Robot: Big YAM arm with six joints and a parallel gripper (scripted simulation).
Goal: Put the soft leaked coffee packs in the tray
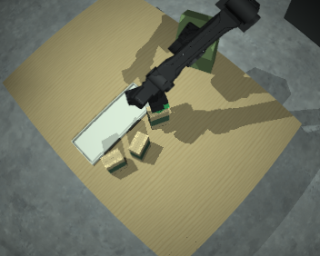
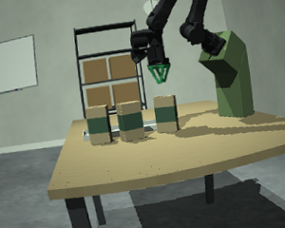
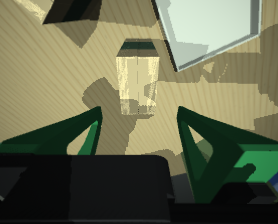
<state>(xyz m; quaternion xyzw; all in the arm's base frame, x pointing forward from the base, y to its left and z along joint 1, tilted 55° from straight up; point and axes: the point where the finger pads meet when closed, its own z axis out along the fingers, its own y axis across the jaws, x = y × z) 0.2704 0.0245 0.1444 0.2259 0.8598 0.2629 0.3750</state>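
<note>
Three tan coffee packs with green bands stand upright in a row on the table: a left pack (image 2: 98, 124), a middle pack (image 2: 130, 120) and a right pack (image 2: 166, 114). In the top view they are the lower pack (image 1: 113, 161), the middle pack (image 1: 139, 144) and the upper pack (image 1: 158, 117). My gripper (image 2: 161, 73) with green fingers is open and empty, hovering straight above the right pack with a clear gap. In the wrist view that pack (image 3: 137, 82) lies between the fingers, well below them. The pale tray (image 1: 112, 123) lies flat behind the packs and is empty.
The green robot base (image 2: 229, 76) stands at the table's far right. A shelf rack with boxes (image 2: 110, 76) stands behind the table. A whiteboard (image 2: 1, 66) hangs on the wall at left.
</note>
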